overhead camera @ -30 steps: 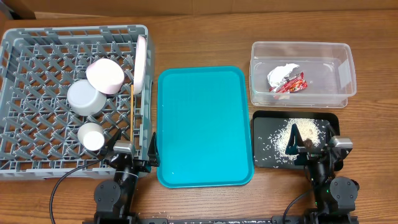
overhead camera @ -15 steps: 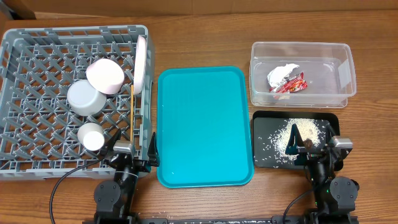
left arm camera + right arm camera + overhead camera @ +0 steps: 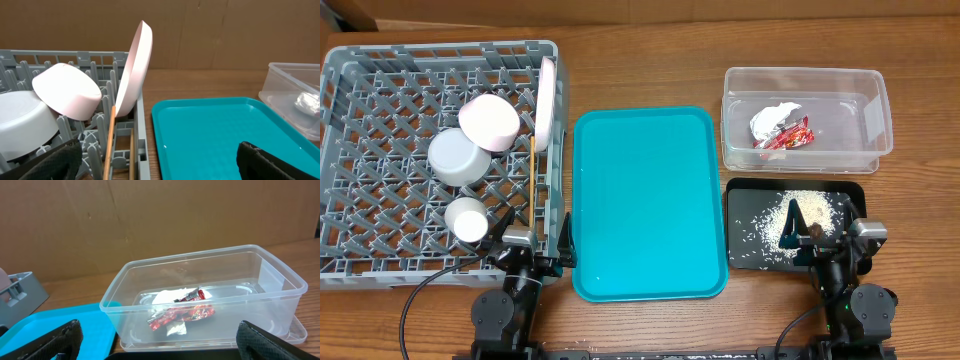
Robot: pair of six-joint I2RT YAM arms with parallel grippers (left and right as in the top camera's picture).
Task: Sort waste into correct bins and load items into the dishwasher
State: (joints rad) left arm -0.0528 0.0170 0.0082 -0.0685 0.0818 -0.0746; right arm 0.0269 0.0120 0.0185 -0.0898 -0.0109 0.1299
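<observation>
The grey dish rack (image 3: 380, 70) holds a white plate (image 3: 548, 95) on edge, a pinkish dish (image 3: 488, 122), a white bowl (image 3: 458, 157), a small cup (image 3: 468, 218) and wooden chopsticks (image 3: 534, 160). The clear tub (image 3: 880, 110) holds the red-and-silver wrapper (image 3: 782, 132). The black tray (image 3: 750, 200) holds rice grains (image 3: 785, 220) and a brown scrap (image 3: 814, 231). My left gripper (image 3: 533, 234) is open and empty at the rack's front right corner. My right gripper (image 3: 830, 230) is open and empty over the black tray's front edge.
A large teal tray (image 3: 645, 200) lies between the rack and the bins. The left wrist view shows the plate (image 3: 134, 70), chopsticks (image 3: 110, 140) and teal tray (image 3: 215, 130). The right wrist view shows the tub (image 3: 150, 295) and wrapper (image 3: 182, 314).
</observation>
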